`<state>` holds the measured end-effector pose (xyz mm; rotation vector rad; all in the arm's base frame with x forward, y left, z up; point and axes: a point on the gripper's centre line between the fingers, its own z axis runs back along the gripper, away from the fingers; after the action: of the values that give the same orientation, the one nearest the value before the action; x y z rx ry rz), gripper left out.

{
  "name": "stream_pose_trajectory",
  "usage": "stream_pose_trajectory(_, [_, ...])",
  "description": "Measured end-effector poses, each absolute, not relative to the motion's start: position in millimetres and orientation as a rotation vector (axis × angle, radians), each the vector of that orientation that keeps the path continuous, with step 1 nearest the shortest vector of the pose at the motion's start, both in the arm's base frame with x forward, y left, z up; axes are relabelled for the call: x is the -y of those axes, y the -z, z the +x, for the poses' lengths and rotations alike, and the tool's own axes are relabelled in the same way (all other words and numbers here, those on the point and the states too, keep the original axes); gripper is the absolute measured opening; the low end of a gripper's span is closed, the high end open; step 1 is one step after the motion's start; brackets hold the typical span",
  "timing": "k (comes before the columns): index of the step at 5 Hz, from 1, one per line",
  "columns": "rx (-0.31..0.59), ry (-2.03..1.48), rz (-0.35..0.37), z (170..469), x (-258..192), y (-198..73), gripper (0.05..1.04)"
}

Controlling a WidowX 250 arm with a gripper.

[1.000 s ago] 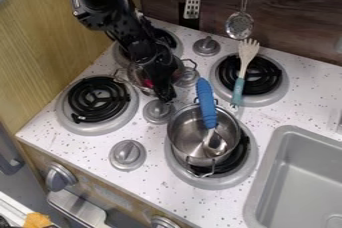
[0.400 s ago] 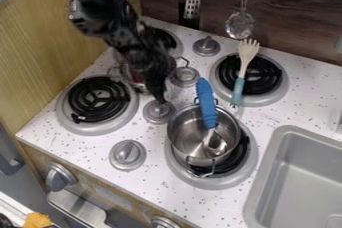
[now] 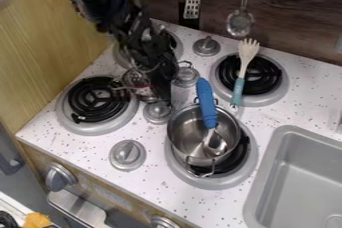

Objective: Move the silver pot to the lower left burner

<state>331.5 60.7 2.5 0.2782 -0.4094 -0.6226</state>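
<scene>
- Burner [image 3: 99, 99], left of frame: apparent goal; a tilted set-down could leave the pot off-centre.
- Pot [image 3: 135, 78], silver, left of centre, partly behind the gripper: poor hold could mean a slip; low carry could catch its handle [image 3: 119, 87] on the burner.
- Knob [image 3: 157, 112], centre-left: snag risk if travel runs low.
- Gripper [image 3: 162, 93], just above: open or closed, cannot tell.
- Large pot [image 3: 184, 139], lower centre, spoon [image 3: 214, 143] inside: rightward swing could knock it.
</scene>
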Motion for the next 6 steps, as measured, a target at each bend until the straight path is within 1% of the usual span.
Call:
stream_pose_trajectory(2, [0.378,0.552,0.373,311,-65,-34,0.083])
stream_pose_trajectory(3, [0.365,0.534,0.389,306,-68,-42,0.083])
stream_pose_trajectory(4, [0.343,0.491,0.350,295,-81,-37,0.083])
stream_pose_trajectory(5, [0.372,0.454,0.336,290,-92,-32,0.083])
stream_pose_trajectory(6, [0.382,0.416,0.336,282,-103,-23,0.083])
